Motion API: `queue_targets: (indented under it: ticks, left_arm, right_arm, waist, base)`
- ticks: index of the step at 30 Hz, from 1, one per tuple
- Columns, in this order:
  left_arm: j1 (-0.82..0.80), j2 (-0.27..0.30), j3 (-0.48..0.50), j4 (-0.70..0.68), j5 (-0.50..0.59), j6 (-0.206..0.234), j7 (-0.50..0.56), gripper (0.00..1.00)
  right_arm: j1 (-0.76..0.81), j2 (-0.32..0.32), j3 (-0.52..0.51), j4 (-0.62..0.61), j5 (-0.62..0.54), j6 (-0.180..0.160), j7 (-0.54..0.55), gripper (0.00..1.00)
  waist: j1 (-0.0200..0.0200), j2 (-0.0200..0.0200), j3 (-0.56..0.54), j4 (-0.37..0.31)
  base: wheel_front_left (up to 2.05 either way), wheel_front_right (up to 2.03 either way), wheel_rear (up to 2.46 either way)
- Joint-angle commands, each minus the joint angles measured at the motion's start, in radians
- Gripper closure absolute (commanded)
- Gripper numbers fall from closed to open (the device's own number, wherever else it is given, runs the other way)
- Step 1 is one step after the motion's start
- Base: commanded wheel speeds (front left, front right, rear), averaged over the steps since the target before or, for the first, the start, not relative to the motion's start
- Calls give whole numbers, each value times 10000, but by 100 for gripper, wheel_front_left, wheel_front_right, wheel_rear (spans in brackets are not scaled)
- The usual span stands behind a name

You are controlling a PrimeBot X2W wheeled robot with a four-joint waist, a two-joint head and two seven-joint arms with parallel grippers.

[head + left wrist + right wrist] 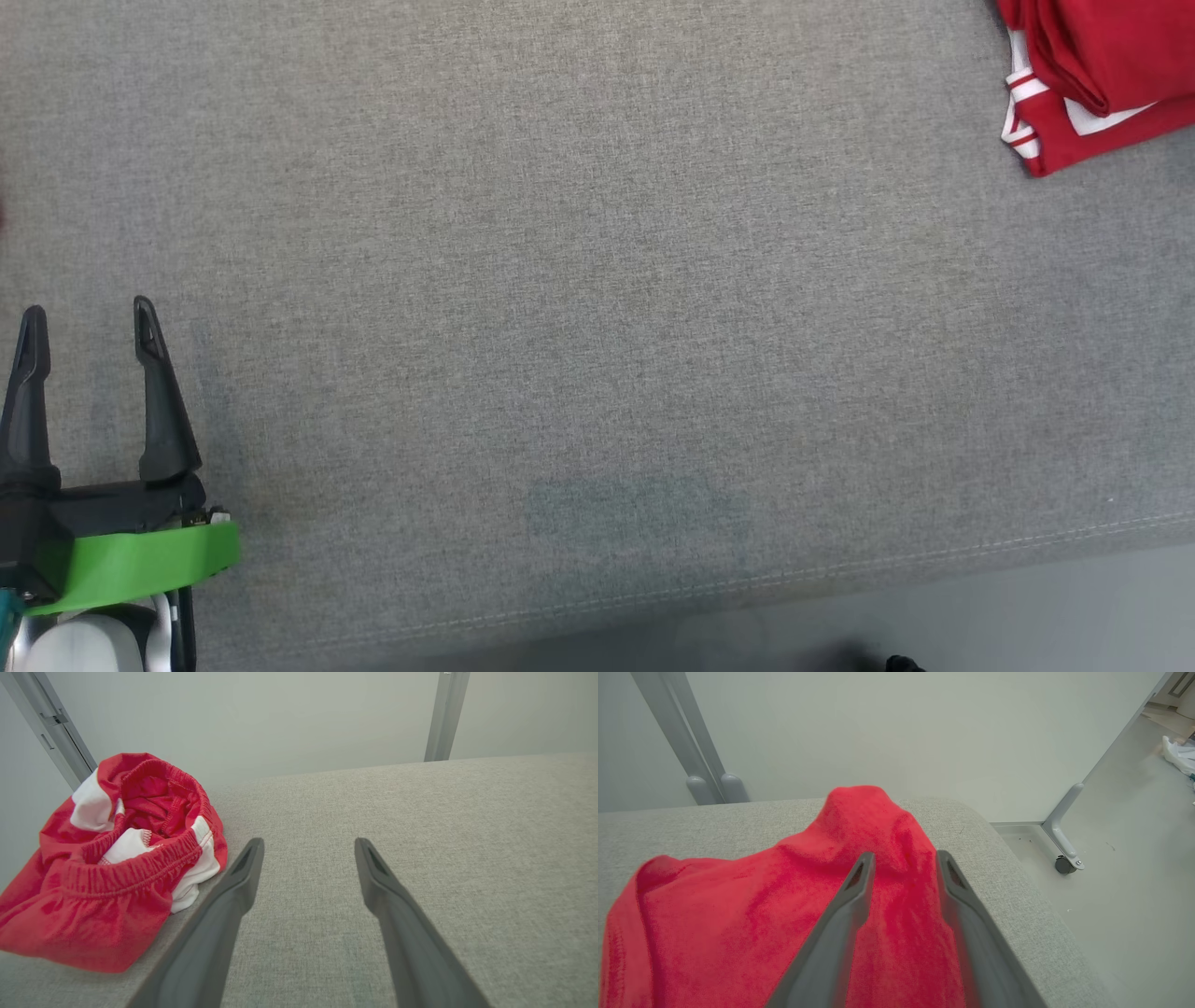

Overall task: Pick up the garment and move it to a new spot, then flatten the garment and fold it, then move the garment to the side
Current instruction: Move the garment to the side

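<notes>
Garment is seen, in the head view, far ahead-right of the left pincer, which is spread wide, empty. Left wrist view: another garment is heaped left of that pincer. Right wrist view: the right pincer is parted partway over the first garment, nothing clamped.

Garment red, white stripes; padded surface grey weave; left gripper black, band green.
</notes>
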Motion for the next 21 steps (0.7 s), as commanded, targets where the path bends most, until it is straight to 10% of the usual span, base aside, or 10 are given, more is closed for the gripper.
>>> queue_targets:
  ticks: [1,21]
  left_arm:
    - [-113,8,45,5,37,-8,-16,0]
    - [223,-211,-232,549,-316,145,-16,0]
  right_arm:
    - [18,34,-8,84,-145,-4,-46,0]
    - [2795,1307,-2559,-3596,-1516,-4,-45,0]
  waist:
    - [-1,-1,-33,-8]
    - [-1,-1,-1689,14]
  base:
    - [0,0,0]
    - [0,0,0]
